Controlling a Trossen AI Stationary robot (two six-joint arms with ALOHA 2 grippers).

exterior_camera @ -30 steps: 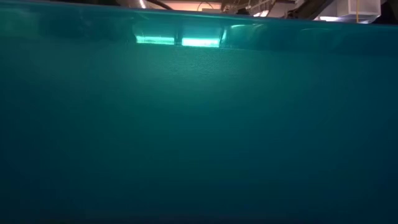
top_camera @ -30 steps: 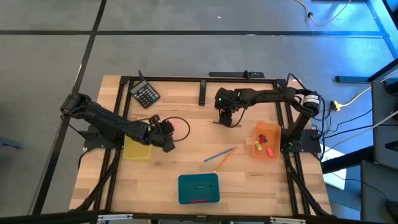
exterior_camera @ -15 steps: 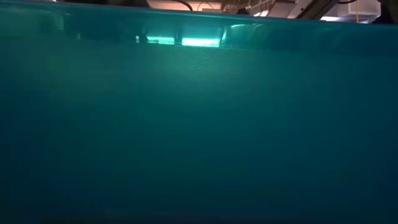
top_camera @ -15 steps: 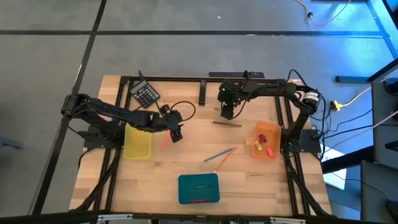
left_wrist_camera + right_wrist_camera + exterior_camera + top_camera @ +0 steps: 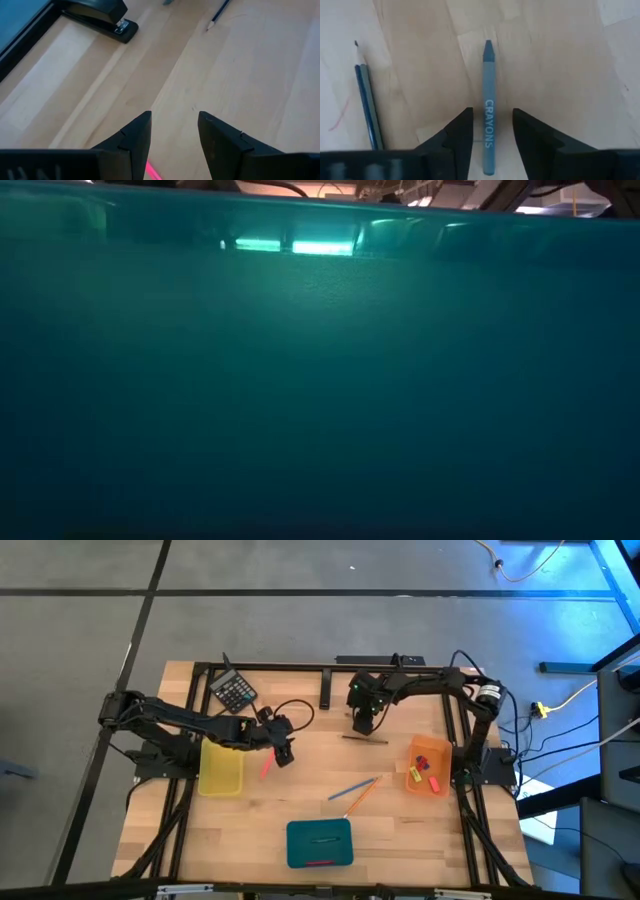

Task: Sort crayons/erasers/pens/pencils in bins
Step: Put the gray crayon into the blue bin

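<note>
right wrist view, right gripper (image 5: 489, 131) fingers astride crayon (image 5: 488, 107), not gripping

One readable word: "CRAYONS"

We read "CRAYONS" in pale capitals along the grey-blue crayon (image 5: 488, 107) lying on the table; on the left wrist's dark housing we see only cut-off pale letter tops, unreadable to us.
</note>
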